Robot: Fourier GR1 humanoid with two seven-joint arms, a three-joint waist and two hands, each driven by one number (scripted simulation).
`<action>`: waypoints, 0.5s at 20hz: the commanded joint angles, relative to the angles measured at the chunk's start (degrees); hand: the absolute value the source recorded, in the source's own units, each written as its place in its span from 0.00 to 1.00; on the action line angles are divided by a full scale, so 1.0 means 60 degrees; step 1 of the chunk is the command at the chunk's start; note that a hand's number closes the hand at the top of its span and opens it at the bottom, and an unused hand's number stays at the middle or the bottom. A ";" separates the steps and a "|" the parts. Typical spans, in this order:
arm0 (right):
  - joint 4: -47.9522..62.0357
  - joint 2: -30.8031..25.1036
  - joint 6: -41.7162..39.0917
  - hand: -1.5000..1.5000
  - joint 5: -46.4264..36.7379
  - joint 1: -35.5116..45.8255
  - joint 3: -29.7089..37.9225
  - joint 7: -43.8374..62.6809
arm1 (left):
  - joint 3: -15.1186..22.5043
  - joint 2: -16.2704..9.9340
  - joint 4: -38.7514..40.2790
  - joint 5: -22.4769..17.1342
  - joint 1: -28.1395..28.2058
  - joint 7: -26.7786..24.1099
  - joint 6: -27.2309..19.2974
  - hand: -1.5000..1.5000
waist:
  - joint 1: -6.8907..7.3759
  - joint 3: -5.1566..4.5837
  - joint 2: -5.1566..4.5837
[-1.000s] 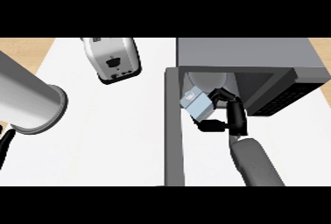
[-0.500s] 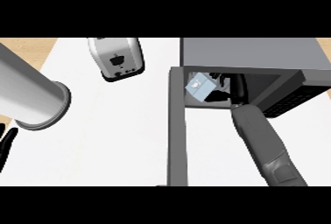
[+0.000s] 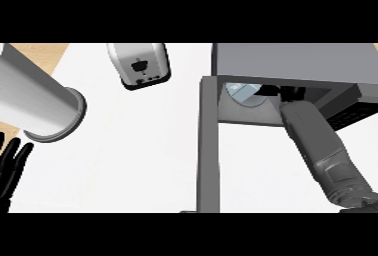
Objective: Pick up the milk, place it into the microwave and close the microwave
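The milk (image 3: 242,90), a small pale blue and white carton, shows just inside the open microwave (image 3: 295,62), over its round turntable. My right hand (image 3: 284,92) reaches into the cavity from the right of the carton and is curled against it; the microwave's top hides most of the hand and the carton's far part. The grey right forearm (image 3: 321,147) runs up from the lower right. The microwave door (image 3: 210,150) stands open and shows edge-on, pointing toward me. My left hand (image 3: 11,167) rests at the lower left edge, fingers straight and up.
A silver toaster (image 3: 140,65) stands at the back of the white counter (image 3: 133,150). A large grey cylinder (image 3: 37,102) lies across the left side. The microwave's dark control panel (image 3: 347,112) shows right of the forearm.
My right hand has carried the milk from in front of the opening deeper into the microwave, and the forearm has stretched forward. The left hand has stayed put.
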State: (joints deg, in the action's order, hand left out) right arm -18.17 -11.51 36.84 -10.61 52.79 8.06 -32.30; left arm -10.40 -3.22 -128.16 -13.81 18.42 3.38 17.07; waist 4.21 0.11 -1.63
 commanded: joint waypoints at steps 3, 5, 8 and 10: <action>0.1450 -0.0307 0.0675 0.00 -0.0986 0.0763 -0.0568 0.0211 | -0.0174 -0.0247 0.0254 0.0014 -0.0160 -0.0126 0.0215 0.00 | 0.0237 0.0002 -0.0095; 0.1790 -0.0584 -0.0038 0.00 -0.1112 0.1340 -0.0691 0.0713 | 0.0173 0.0017 0.0349 0.0677 -0.0051 -0.0392 0.0123 0.00 | 0.0190 0.0000 -0.0071; 0.2009 0.0224 0.0685 0.00 -0.1268 0.1261 -0.0796 0.0620 | 0.0074 -0.0109 0.0026 0.0274 0.0124 -0.0110 0.0244 0.00 | 0.0372 0.0010 -0.0099; 0.2087 0.0042 -0.0003 0.00 -0.1320 0.1454 -0.0852 0.0561 | 0.0116 -0.0145 0.0069 0.0443 0.0086 -0.0166 0.0281 0.00 | 0.0282 0.0011 -0.0089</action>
State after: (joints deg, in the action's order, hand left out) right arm -7.67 -11.94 38.46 -17.29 59.70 3.88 -29.45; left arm -10.04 -3.64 -127.10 -11.53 18.52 1.86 18.21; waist 5.64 0.14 -2.11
